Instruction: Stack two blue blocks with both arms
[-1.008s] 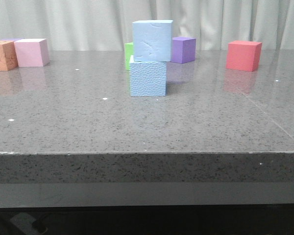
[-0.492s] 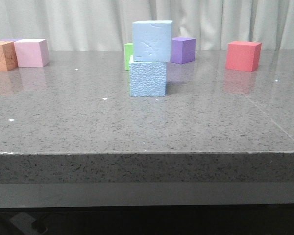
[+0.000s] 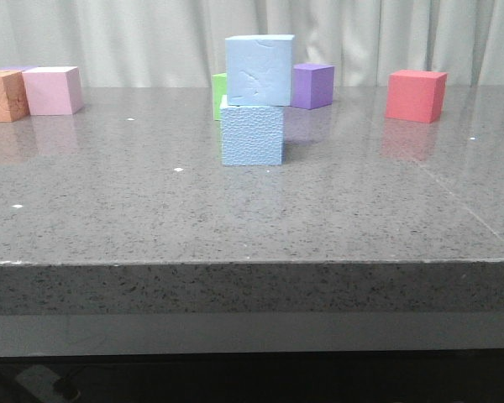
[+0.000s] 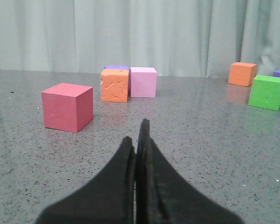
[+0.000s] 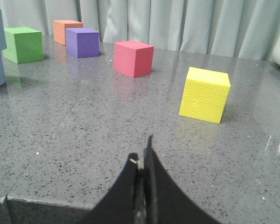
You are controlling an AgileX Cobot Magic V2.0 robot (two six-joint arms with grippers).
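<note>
Grey desk [image 3: 109, 210] before pale curtains, two blue blocks stacked.
Left tool [image 4: 139, 140] and right tool [image 5: 143, 163] were clenched, holding nothing; upper blue block [image 3: 259, 70] sat upright, slightly offset, on lower blue block [image 3: 251, 134].

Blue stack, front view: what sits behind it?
A green cube peeks out left of the blue blocks, mostly covered by them. A purple cube stands behind to the right, its left edge hidden by the upper block. Whether either touches the stack cannot be told.
</note>
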